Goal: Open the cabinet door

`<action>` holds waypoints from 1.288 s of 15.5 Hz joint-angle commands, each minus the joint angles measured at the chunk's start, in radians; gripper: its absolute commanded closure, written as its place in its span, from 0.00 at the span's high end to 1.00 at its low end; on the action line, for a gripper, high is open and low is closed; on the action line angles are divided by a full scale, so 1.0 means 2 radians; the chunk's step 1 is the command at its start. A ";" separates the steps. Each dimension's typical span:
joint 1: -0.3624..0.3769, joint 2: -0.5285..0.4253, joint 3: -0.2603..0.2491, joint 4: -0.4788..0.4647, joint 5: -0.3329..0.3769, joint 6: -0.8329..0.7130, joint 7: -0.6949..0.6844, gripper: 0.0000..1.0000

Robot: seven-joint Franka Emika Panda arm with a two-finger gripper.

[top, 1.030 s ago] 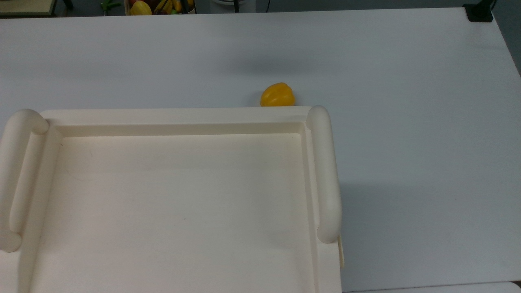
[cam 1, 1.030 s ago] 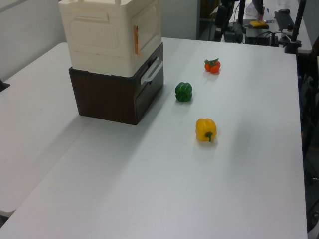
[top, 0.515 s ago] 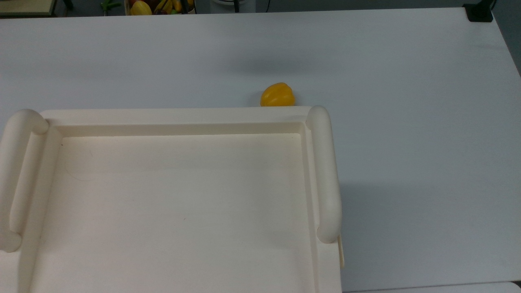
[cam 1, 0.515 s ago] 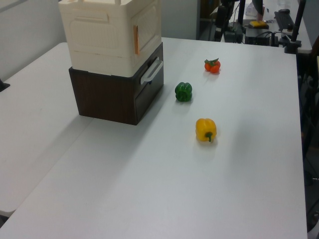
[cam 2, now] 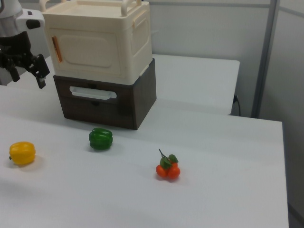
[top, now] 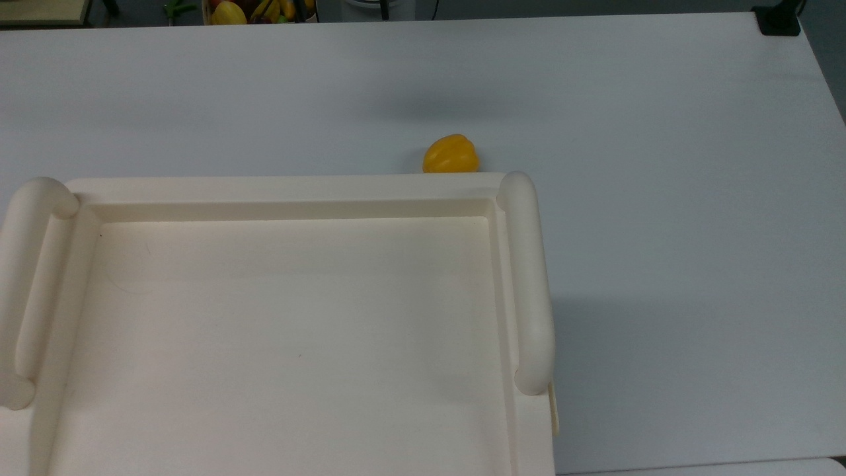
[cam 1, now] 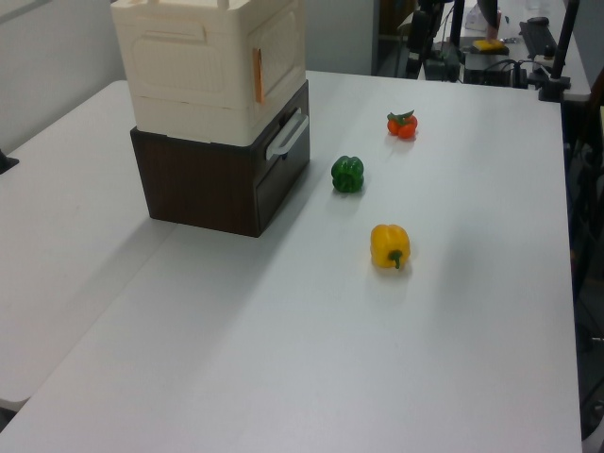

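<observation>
open table (cam 2: 209,142) before cabinet door (cam 2: 88,50), green pepper (cam 2: 100,138) nearby, hand (cam 2: 27,71) beside

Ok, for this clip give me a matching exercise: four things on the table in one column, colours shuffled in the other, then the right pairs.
Things:
1. cabinet
2. drawer unit under it
3. pepper nearest the drawer unit
4. pepper at the right view's left edge

Colours:
A. yellow
B. dark brown
C. cream
D. green

Pairs: 1-C, 2-B, 3-D, 4-A
</observation>
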 commanded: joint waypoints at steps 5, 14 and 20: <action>0.004 0.003 0.029 -0.008 0.001 0.102 -0.012 1.00; 0.037 0.061 0.029 -0.001 0.003 0.323 -0.004 0.71; 0.045 0.110 0.029 0.000 -0.006 0.466 -0.004 0.57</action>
